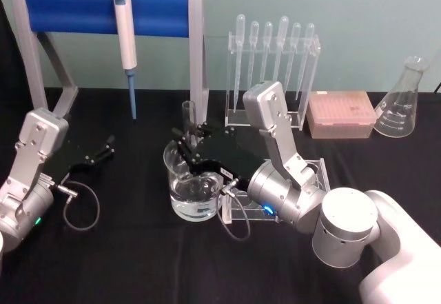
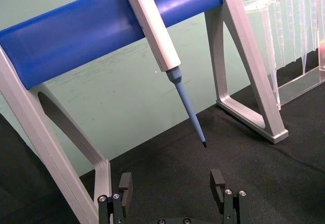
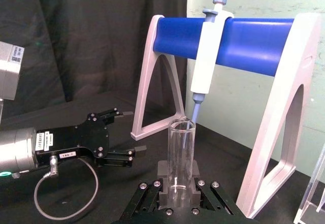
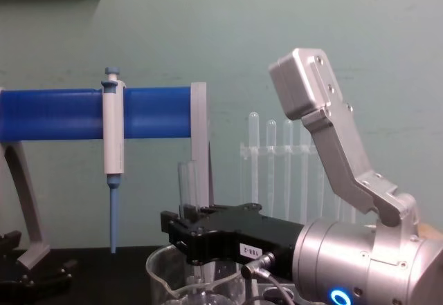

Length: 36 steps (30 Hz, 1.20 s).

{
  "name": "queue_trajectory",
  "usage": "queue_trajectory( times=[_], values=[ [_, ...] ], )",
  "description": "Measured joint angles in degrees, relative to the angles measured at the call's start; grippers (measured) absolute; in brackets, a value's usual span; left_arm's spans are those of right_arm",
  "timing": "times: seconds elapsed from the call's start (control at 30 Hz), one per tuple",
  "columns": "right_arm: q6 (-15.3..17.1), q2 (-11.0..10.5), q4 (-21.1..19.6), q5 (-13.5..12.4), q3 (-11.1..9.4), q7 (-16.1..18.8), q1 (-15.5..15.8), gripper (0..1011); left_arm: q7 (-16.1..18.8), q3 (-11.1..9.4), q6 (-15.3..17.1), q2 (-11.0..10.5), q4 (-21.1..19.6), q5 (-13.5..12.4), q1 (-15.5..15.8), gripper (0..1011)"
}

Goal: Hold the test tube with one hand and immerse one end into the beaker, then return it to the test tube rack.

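The right claw (image 1: 187, 140) is pinched on the test tube (image 1: 188, 114), holding it upright by its lower half, with the open rim standing clear above the jaws. Directly beneath the claw sits the beaker (image 1: 168, 160), its rolled rim close under the black fingers. I cannot tell whether the tube's bottom end reaches the liquid. Just behind the claw rises the grey leg of the blue-barred stand (image 1: 196, 56), close to the tube's rim. The hanging pipettor (image 1: 125, 32) is farther back on the claw's left. Behind it on the right stands the pipette rack (image 1: 238, 118). The clear test tube rack (image 1: 318, 168) lies back along the arm. Bare black table (image 1: 138, 249) opens leftward to the left claw (image 1: 103, 149), spread and well apart.
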State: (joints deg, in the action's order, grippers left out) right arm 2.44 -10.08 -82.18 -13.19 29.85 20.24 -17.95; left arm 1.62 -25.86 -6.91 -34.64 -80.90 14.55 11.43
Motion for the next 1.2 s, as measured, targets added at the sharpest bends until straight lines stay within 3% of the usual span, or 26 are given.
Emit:
queue_trajectory(
  times=[1.2],
  values=[
    [0.0, 0.3, -0.1, 0.5, -0.4, 0.0, 0.8, 225, 0.0, 0.0, 0.0, 0.0, 0.0, 0.0, 0.0, 1000]
  ],
)
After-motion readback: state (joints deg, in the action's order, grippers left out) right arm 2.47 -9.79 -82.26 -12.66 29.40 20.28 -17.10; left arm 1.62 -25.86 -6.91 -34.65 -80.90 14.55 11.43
